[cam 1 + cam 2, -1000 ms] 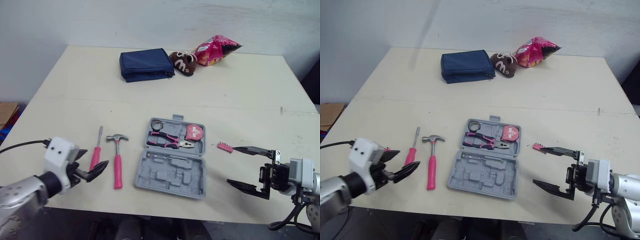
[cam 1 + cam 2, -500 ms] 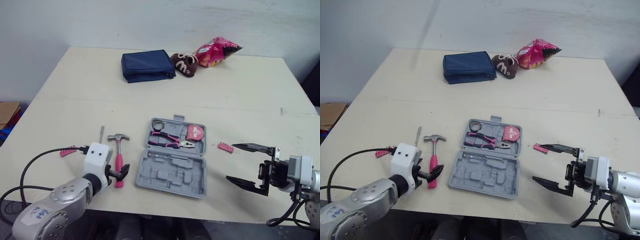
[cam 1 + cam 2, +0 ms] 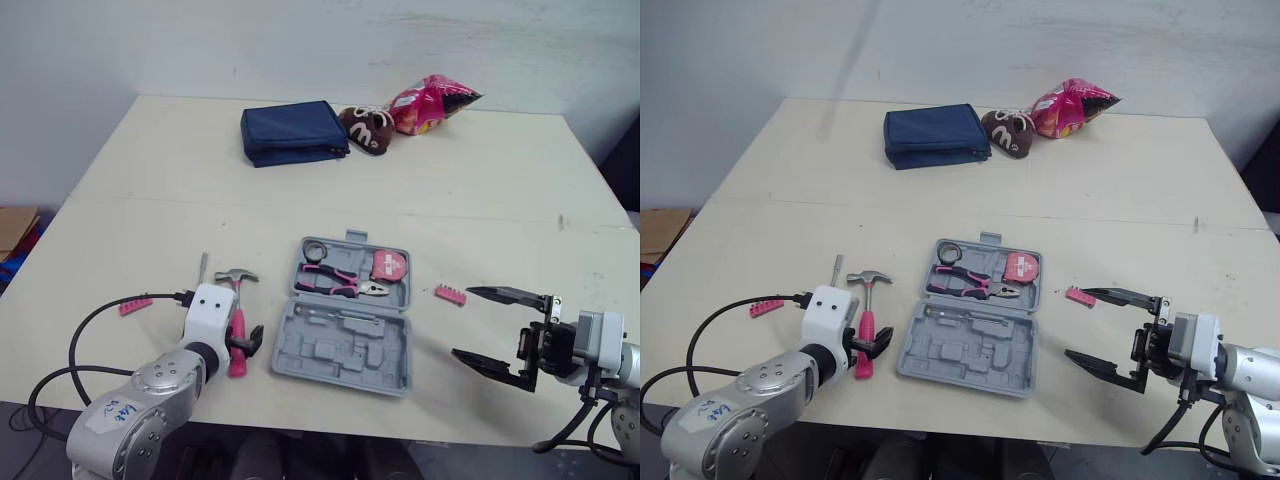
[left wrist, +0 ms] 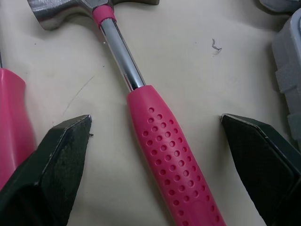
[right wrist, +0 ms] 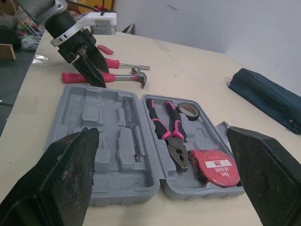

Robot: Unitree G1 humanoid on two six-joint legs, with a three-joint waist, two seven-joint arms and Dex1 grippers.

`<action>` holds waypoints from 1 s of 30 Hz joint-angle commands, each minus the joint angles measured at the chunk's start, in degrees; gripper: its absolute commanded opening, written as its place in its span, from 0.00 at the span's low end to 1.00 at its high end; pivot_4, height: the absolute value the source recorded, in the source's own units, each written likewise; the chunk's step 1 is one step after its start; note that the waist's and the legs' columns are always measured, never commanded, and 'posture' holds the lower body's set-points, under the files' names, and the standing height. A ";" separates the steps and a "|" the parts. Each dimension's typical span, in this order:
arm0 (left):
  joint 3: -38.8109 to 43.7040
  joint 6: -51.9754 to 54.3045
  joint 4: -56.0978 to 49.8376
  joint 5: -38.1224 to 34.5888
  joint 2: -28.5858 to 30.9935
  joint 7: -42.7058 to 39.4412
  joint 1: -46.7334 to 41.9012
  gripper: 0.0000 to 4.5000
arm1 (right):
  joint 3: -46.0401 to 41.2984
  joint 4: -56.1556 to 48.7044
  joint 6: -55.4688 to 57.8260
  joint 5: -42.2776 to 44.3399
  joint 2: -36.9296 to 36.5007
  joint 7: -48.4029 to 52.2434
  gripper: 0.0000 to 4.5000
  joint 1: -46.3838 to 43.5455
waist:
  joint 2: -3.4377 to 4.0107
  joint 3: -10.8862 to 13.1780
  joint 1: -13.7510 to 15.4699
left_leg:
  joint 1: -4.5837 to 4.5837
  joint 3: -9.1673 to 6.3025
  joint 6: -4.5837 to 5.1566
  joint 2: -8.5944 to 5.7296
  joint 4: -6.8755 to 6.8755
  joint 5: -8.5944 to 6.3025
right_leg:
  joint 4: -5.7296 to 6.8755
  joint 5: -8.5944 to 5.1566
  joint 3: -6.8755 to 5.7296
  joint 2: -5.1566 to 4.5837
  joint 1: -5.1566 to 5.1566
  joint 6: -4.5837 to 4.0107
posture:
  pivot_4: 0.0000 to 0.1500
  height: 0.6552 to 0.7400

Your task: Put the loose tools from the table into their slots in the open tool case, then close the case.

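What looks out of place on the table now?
Nothing spilled or damaged. A pink bit strip lies right of the tool case, a second strip far left. The snack bag, brown plush and navy pouch at the far edge aren't tools.

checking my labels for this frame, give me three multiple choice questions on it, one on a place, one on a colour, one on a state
1. Where does the hammer lie relative to the open tool case?
A) inside it
B) on the table, to the robot's left of it
C) on its lid

2. What colour is the pouch at the table's far edge?
A) red
B) grey
C) navy blue

3. How is the left gripper?
A) open, one finger on either side of the hammer's handle
B) shut on the handle
C) shut and empty

Answers:
1 B, the hammer lies flat on the tabletop beside the case.
2 C, the head views show it dark blue.
3 A, the left wrist view shows gaps between both fingers and the pink handle.
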 commanded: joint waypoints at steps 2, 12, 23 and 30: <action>-0.83 2.44 1.45 3.05 -0.13 -0.75 4.55 0.72 | -2.15 -2.20 -0.97 0.49 0.03 -0.67 1.00 0.48 | 0.13 -0.08 -0.08 | 0.00 0.02 -0.01 0.01 -0.02 -0.02 | -0.02 -0.01 0.00 0.00 0.01 -0.01 | 1.00 1.00; 1.04 0.23 2.18 6.57 -1.71 -1.59 6.31 0.12 | -2.02 -2.25 -1.16 0.30 -0.03 -1.20 1.00 0.79 | 0.88 -0.52 -0.20 | 0.03 0.09 0.22 0.03 -0.08 -0.16 | -0.02 -0.06 0.07 0.01 0.13 -0.11 | 1.00 1.00; 4.27 -20.27 2.61 7.30 -3.28 -7.76 2.90 0.12 | -2.06 -2.18 -1.69 -0.25 0.07 -1.58 1.00 1.74 | 0.58 -0.34 0.07 | -0.01 -0.02 0.25 0.04 -0.06 -0.13 | 0.02 -0.05 -0.02 0.02 -0.06 -0.13 | 1.00 1.00; 4.73 -35.91 3.47 4.30 9.13 -27.90 0.17 0.12 | -2.20 -1.55 -2.33 -0.61 -0.02 -1.83 1.00 1.61 | 0.42 -0.24 0.16 | -0.22 0.04 0.12 0.00 -0.08 -0.21 | -0.37 -0.04 -0.05 -0.08 -0.06 -0.11 | 1.00 1.00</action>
